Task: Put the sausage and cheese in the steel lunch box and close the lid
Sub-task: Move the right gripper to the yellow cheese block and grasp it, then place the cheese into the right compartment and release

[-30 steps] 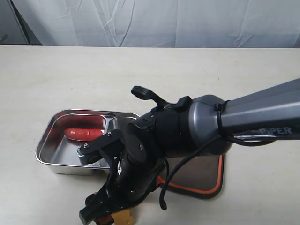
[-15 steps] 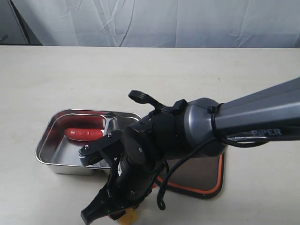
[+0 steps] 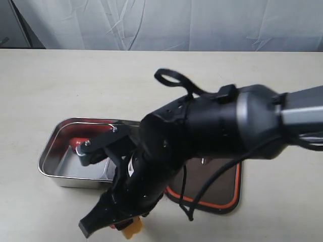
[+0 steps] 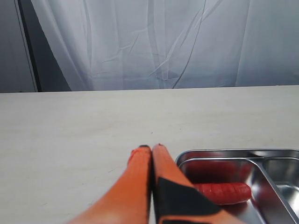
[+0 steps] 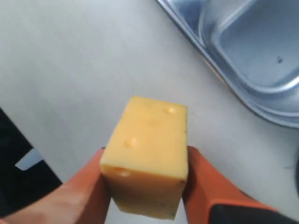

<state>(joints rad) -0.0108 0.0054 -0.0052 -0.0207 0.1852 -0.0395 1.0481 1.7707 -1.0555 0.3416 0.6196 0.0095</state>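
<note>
Yellow-orange cheese [image 5: 147, 156] sits clamped between the orange pads of our right gripper [image 5: 145, 184] at the near edge of the table [image 3: 60, 85]. It seems to be lifted, and we judge the grip is meant to carry it over the box rim.

Just beyond, the steel lunch box [image 3: 55, 171] lies open. The sausage [image 4: 222, 192] is already in its large left compartment, and a smaller compartment on the right looks free for the cheese.

Right of the box, the lid [image 3: 217, 194] rests flat on the table with its orange seal rim showing, partly hidden by the arm — kept close for closing last.

Our left gripper [image 4: 152, 151], outside the exterior view, has its fingers pressed together on nothing — parked, we think.
</note>
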